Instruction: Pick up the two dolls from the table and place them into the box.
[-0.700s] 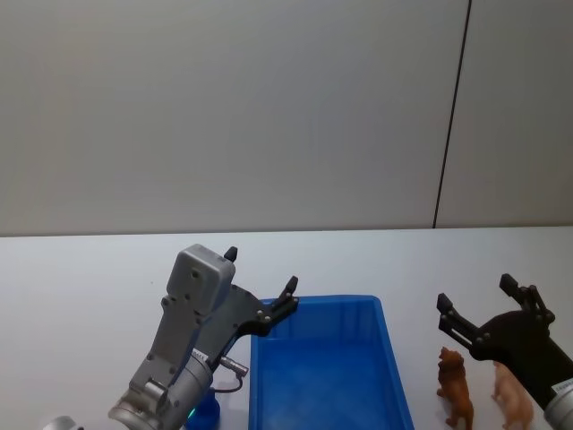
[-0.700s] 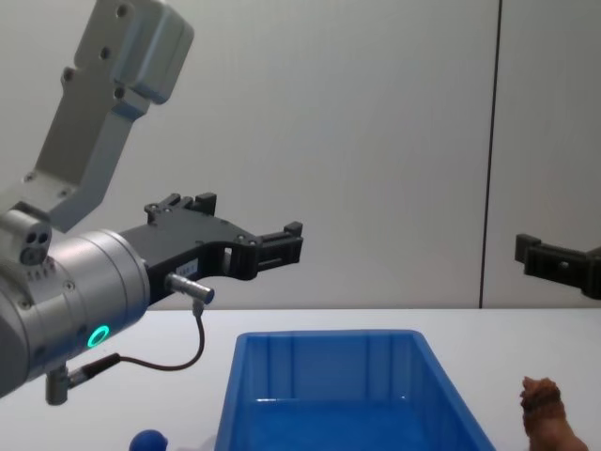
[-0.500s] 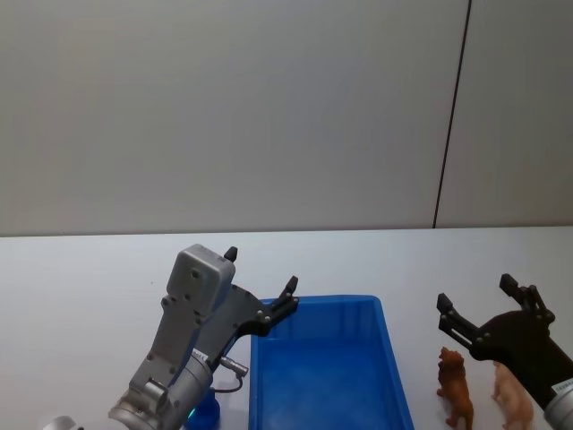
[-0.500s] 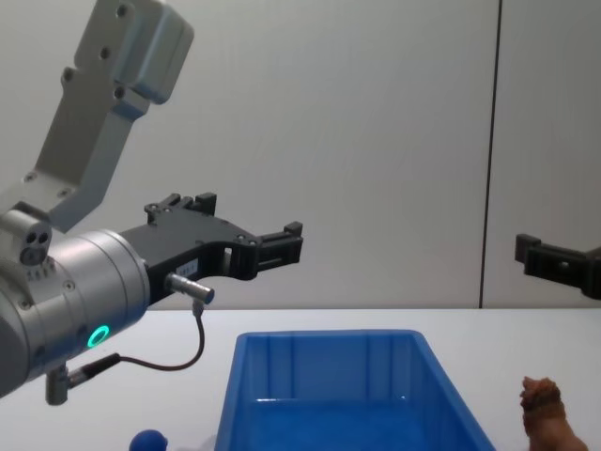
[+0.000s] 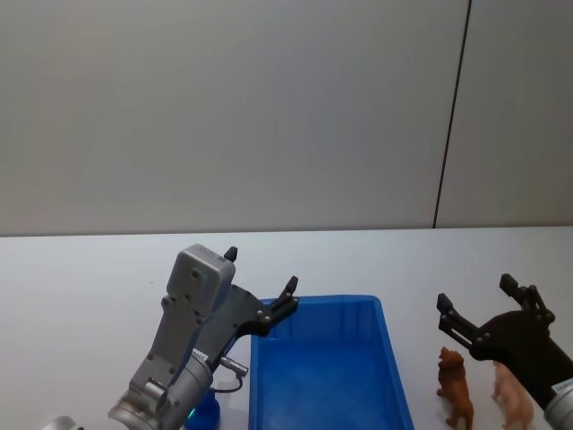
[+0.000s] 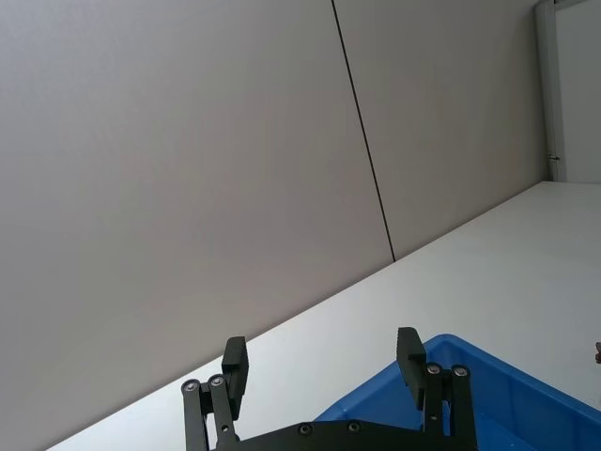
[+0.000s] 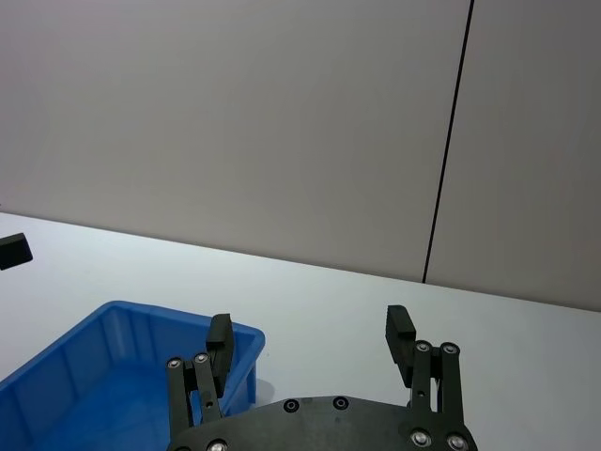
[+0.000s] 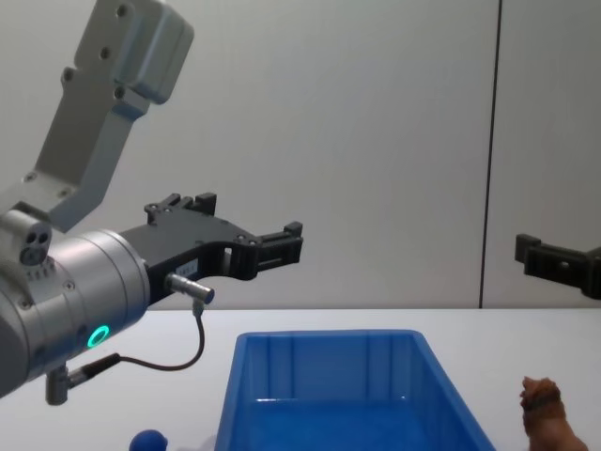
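- Your left gripper (image 5: pixel 261 270) hangs in the air with its jaws spread wide and nothing between them.
- The box (image 5: pixel 322 300) lies under those jaws and slightly past them; in the head view one fingertip sits over the box's far corner on that side.
- The blue toy (image 8: pixel 148 440) stands on the table (image 5: pixel 89 278), well below the left jaws and back towards the arm's wrist, just outside the box wall. Nothing touches it.
- Your right gripper (image 5: pixel 475 294) is also raised, jaws wide apart and empty.
- The lion (image 5: pixel 455 387) stands upright on the table below the right jaws, on their box side and slightly back from the fingertips. It is near the box but outside it.
- A paler animal figure (image 5: pixel 510 399) stands just beside the lion, partly hidden under the right gripper's body.
- No doll shows in the part of the box you can see, so I judge that neither placement is done.
- Both picks are left: each gripper must come down and back onto its doll, close, lift, and release over the box.
- The task looks to be at its start.
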### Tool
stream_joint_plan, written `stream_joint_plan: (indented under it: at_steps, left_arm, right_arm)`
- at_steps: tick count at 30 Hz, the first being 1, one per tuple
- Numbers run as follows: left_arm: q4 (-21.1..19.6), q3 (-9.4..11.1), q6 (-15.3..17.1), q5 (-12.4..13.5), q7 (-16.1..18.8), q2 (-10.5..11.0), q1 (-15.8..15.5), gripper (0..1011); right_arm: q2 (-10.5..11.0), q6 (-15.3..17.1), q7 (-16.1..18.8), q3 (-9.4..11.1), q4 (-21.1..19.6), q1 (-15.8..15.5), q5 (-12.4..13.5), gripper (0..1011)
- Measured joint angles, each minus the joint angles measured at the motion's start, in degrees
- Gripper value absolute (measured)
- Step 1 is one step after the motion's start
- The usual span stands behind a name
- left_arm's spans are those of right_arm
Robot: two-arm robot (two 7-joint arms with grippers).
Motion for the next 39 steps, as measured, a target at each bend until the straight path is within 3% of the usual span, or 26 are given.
stream_joint_plan:
  at_steps: [31,39]
  left_arm:
    - [0.0,0.0,0.0,0.0,0.0,0.0,0.0,1001]
    - [0.0,0.0,0.0,0.0,0.0,0.0,0.0,1001]
  right_arm:
    - [0.0,0.1,-0.1,0.1,-0.1,-0.1,0.0,1001]
    - [0.4,2.1,-1.7,0.5,-0.9,-0.7,0.2,1001]
